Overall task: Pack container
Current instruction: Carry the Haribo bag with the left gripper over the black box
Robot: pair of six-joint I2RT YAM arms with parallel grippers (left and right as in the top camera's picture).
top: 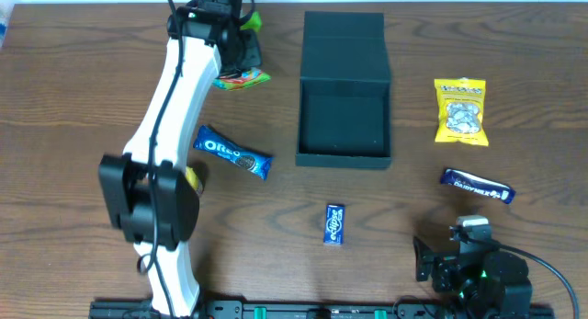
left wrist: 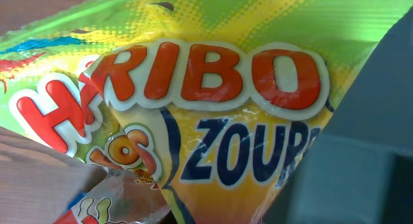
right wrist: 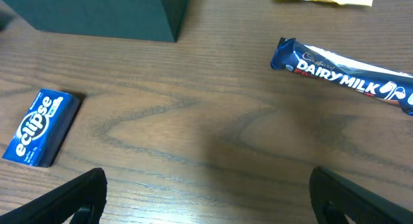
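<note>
The container [top: 344, 89], a dark teal box, stands open at the back middle of the table with its flap lid [top: 344, 39] laid away from me. Left of it lies a green and yellow Haribo bag [top: 243, 78]. My left gripper [top: 237, 54] sits right on its middle. The Haribo bag [left wrist: 213, 88] fills the left wrist view, crumpled close to the lens and hiding the fingers, so the gripper is shut on it. My right gripper [top: 450, 255] rests low at the front right, its fingers [right wrist: 84, 192] wide apart with only bare wood between them.
An Oreo packet [top: 232, 153] lies beside the left arm. An Eclipse box [top: 334, 223] sits front middle. A Dairy Milk bar [top: 476, 185] and a yellow snack bag [top: 460, 110] lie right of the container. Something green [top: 250, 22] shows behind the left gripper.
</note>
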